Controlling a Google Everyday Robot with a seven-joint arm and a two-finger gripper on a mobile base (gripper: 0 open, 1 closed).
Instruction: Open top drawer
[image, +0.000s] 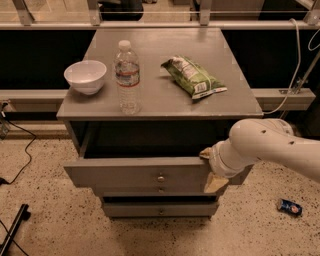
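The top drawer (125, 172) is a wide grey wooden drawer with a small round brass knob (160, 178) at its centre. It stands pulled out from the grey cabinet, with a dark gap behind its front. My gripper (209, 169) is at the right end of the drawer front, with one tan finger over the top edge and one below. My white arm (270, 147) comes in from the right and hides the drawer's right corner.
On the cabinet top (160, 100) stand a white bowl (85, 76), a clear water bottle (127, 77) and a green snack bag (193, 76). Two narrower drawers (160, 207) sit below. A small blue can (289, 207) lies on the floor at right; cables (20, 165) lie at left.
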